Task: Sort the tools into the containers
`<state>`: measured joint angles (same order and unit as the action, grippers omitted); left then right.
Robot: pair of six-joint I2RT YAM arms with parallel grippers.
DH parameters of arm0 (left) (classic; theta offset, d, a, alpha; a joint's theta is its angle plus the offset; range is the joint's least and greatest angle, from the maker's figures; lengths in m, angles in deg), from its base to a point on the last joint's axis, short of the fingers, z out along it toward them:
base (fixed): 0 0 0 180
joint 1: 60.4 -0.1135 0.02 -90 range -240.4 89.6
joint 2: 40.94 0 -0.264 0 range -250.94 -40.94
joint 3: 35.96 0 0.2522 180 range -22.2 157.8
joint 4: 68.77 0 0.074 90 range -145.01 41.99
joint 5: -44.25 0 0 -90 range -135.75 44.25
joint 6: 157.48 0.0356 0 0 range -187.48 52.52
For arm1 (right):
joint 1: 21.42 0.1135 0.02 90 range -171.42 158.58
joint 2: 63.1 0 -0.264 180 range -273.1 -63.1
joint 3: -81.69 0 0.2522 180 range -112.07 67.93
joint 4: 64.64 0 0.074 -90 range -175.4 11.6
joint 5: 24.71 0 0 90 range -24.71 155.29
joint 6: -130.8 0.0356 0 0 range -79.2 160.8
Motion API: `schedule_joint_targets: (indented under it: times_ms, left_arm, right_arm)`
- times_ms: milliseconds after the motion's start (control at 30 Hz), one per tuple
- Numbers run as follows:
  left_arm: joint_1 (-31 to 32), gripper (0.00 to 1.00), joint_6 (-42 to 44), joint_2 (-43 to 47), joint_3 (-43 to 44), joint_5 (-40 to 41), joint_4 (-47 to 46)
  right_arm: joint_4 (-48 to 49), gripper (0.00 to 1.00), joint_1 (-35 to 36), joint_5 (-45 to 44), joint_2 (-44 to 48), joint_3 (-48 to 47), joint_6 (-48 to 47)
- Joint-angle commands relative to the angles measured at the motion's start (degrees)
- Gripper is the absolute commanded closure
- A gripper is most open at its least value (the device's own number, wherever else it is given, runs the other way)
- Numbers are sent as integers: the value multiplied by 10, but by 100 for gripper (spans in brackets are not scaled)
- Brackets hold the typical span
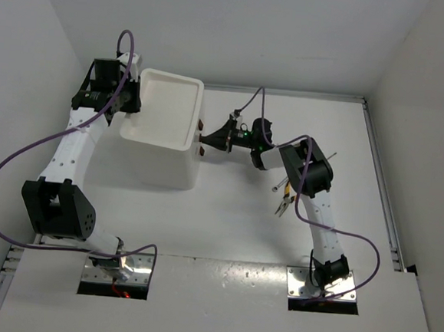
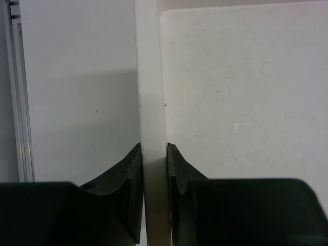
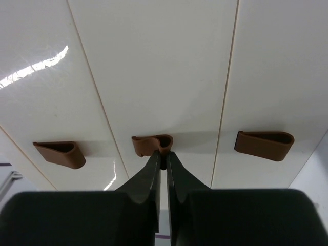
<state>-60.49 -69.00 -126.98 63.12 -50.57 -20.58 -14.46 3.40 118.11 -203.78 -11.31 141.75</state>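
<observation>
The white box unit [image 1: 163, 134] stands at the table's back left, its shallow top tray [image 1: 183, 94] showing nothing inside. My left gripper [image 1: 131, 103] is shut on the tray's left rim [image 2: 152, 102], which runs up between my fingers [image 2: 134, 164]. My right gripper [image 1: 206, 140] is at the box's right face, shut on the middle red-brown drawer handle [image 3: 152, 143]. Two more handles [image 3: 60, 153] [image 3: 265, 145] flank it. Yellow-handled pliers [image 1: 283, 205] and a silver wrench [image 1: 279, 187] lie on the table, partly under my right arm. The other tools are hidden.
A thin dark rod [image 1: 330, 156] pokes out beside my right arm's elbow. A metal rail [image 1: 378, 186] runs along the table's right edge. White walls close in the left, back and right sides. The left arm's purple cable [image 1: 23, 154] loops out to the left.
</observation>
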Motion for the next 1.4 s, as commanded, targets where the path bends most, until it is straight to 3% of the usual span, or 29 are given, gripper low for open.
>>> schedule_joint_targets:
  times_ms: [0,833,1367]
  left_arm:
    - [4,98,13,-11,-13,-60,65]
    - [-32,100,-8,-11,-8,-65,55]
    - [-32,100,-13,-11,-8,-65,49]
  right_arm:
    - [75,97,1,-27,32,5,8]
    - [91,100,-71,16,164,186,-21]
    - [101,100,-106,37,175,215,-21]
